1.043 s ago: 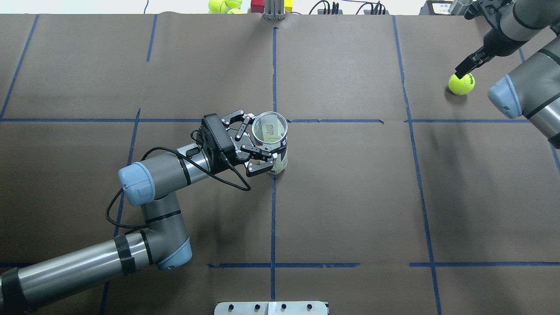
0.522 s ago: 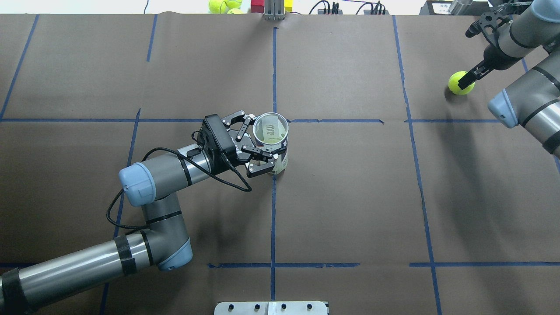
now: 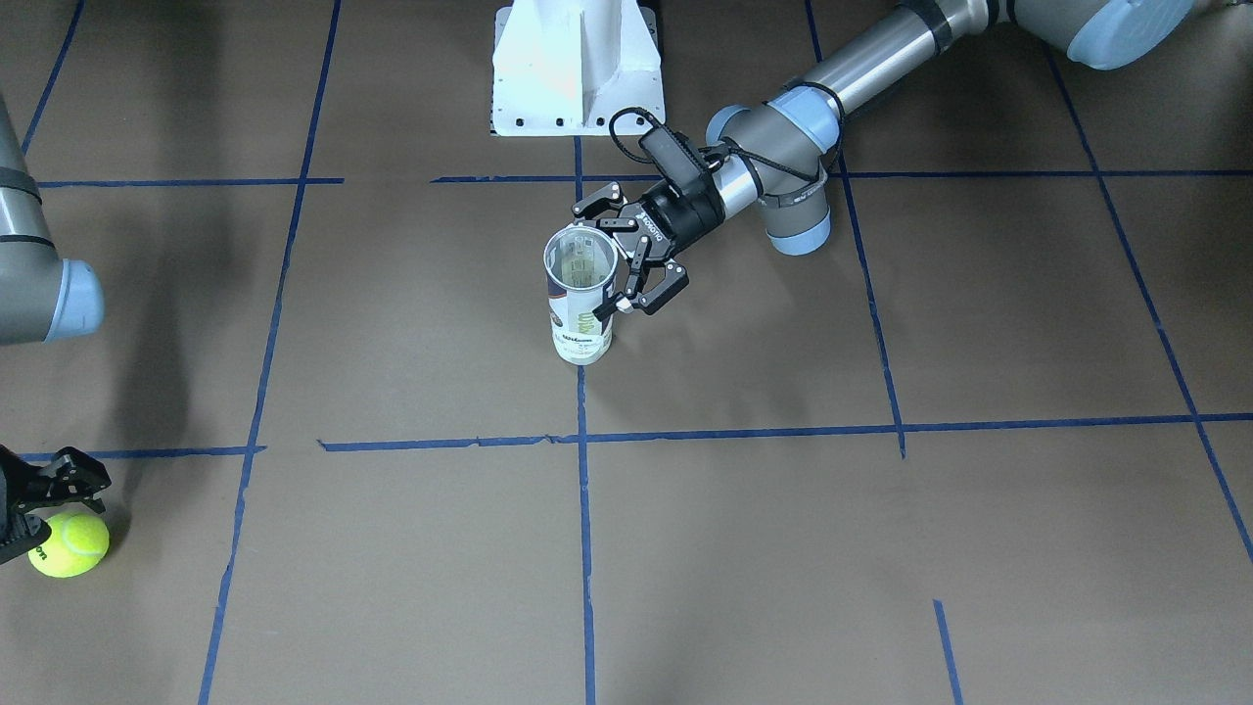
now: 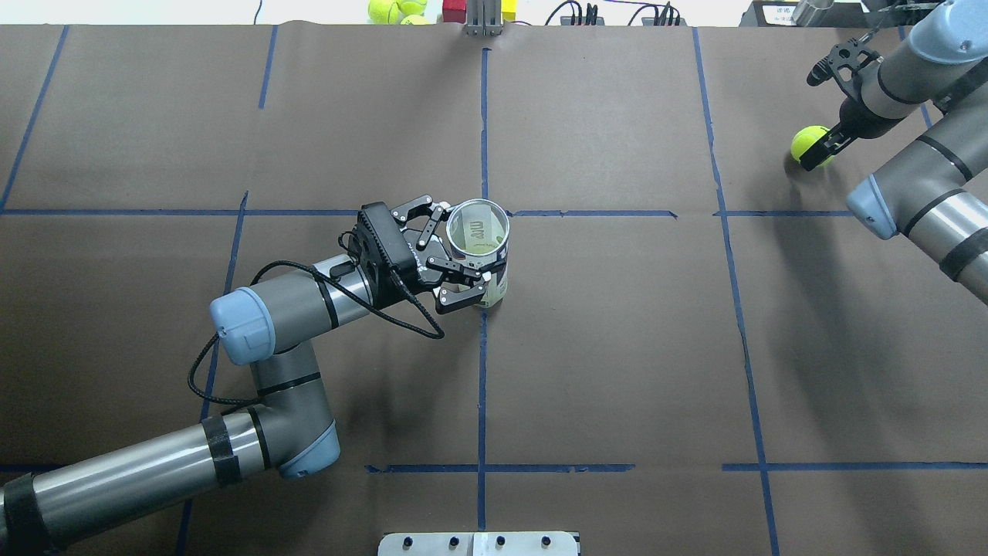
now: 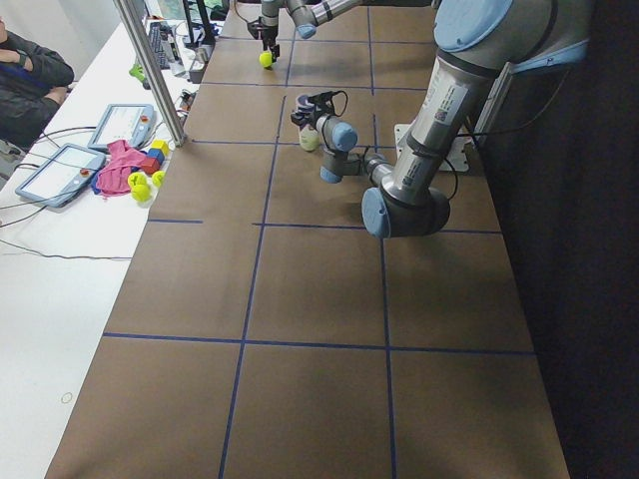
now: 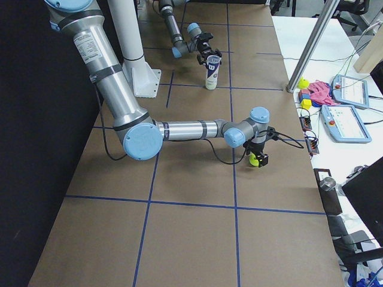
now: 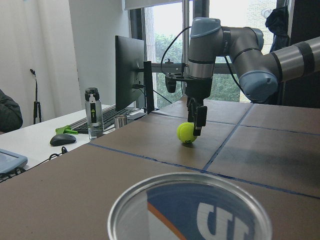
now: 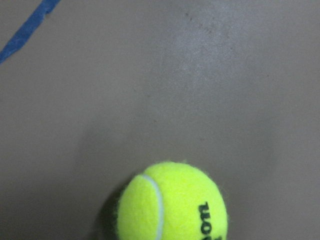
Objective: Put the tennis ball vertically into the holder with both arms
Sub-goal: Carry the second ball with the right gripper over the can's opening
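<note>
while the tube (image 4: 480, 249) stands upright near the middle of the brown surface (image 4: 617, 347), the left pincer (image 4: 455, 259) comes at it from the side with its fingers spread wide around the upper part; whether the pads actually press the clear wall cannot be told. the right pincer (image 4: 820, 148) hangs at the far right corner with its fingers down around the tennis ball (image 4: 806, 141), which sits on the surface well apart from the tube; its jaws look parted, with no firm pinch visible. the left wrist view alone shows the tube's silver rim (image 7: 190, 210) close up and the ball (image 7: 186, 133) beside a black finger. the right wrist view shows only the ball (image 8: 172, 202) on the surface, no fingers.
</note>
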Controlling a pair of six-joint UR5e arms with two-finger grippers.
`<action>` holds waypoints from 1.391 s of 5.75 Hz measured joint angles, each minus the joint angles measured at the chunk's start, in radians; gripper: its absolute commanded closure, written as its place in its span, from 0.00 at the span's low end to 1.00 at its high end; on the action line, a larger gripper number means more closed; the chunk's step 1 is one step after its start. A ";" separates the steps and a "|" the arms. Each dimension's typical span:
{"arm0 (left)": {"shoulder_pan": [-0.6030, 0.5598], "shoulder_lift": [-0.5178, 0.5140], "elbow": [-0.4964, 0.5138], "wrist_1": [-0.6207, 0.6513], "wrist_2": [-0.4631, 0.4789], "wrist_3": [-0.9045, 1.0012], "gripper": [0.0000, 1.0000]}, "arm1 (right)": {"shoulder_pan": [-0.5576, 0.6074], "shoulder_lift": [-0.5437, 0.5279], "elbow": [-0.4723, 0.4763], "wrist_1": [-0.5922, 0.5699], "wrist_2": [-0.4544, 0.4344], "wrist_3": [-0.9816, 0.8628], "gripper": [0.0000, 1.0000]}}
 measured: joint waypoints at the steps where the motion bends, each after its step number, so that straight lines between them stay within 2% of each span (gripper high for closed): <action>1: 0.000 0.000 0.000 0.000 0.000 0.000 0.04 | -0.005 0.003 -0.003 0.000 -0.005 0.003 0.84; 2: 0.001 0.000 -0.001 -0.001 0.000 0.000 0.04 | -0.006 0.006 -0.004 0.000 -0.007 0.006 0.92; 4: 0.001 0.001 0.000 -0.002 0.000 0.000 0.04 | 0.000 0.035 0.021 -0.001 0.006 0.048 0.95; 5: 0.002 0.001 0.000 -0.002 0.000 0.000 0.04 | 0.001 0.043 0.067 -0.005 0.029 0.125 0.95; 6: 0.002 0.001 0.000 -0.001 0.000 0.000 0.04 | -0.004 0.044 0.131 -0.021 0.052 0.236 0.95; 7: 0.003 0.000 0.000 0.000 0.000 0.000 0.04 | -0.025 0.044 0.234 -0.084 0.065 0.356 0.94; 8: 0.003 0.000 0.000 0.000 0.000 0.000 0.04 | -0.059 0.044 0.382 -0.210 0.069 0.458 0.94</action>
